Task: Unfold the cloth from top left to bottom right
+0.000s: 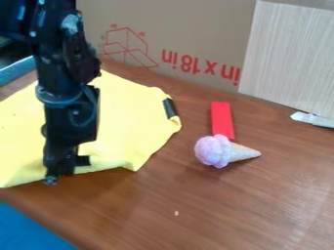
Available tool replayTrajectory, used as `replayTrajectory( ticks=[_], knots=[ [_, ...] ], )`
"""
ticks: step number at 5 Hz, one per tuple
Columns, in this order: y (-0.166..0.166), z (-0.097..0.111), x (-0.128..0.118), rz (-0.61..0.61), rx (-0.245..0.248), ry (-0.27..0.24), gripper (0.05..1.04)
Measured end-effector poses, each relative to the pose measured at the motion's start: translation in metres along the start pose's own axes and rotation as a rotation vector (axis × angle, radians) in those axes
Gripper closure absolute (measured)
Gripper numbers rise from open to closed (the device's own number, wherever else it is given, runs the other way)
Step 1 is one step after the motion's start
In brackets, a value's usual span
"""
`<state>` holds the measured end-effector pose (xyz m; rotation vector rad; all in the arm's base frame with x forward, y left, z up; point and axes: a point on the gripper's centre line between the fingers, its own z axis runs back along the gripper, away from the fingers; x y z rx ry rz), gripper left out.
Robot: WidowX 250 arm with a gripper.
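Gripper: The black gripper [58,173] is hanging down over the near edge of the cloth. I cannot tell if it is wide or narrow, or if it is holding any cloth.
Yellow cloth: The yellow cloth [134,117] is lying under and behind the gripper, and spreading out on both sides of it. Its near edge is running past the gripper's tip.
Black strip: A black strip [170,108] is sitting on the cloth's right edge, up and to the right of the gripper's tip.
Ice cream: A toy ice cream [214,150] is lying on its side, well to the right of the gripper. Its cone is pointing away from the gripper.
Red block: A flat red block [221,119] is lying just behind the ice cream, farther back than the gripper's tip.
Table: The brown table [261,210] is holding up all these things.
Box: A cardboard box [196,29] is standing behind the gripper.
Pale board: A pale board [293,53] is standing far to the gripper's right.
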<state>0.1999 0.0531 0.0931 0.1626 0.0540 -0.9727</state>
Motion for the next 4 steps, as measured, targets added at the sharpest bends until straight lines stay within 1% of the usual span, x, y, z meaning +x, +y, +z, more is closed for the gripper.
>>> replayTrajectory(
  ticks=[1, 2, 3, 4],
  knots=[
    [0.005, 0.007, 0.0, -0.014, -0.011, -0.008, 0.518],
    [0.007, 0.015, -0.002, -0.039, -0.066, -0.035, 0.221],
    [0.019, 0.028, -0.007, -0.056, -0.146, -0.076, 0.077],
    [0.058, 0.056, -0.025, 0.064, -0.085, -0.105, 0.083]
  ],
)
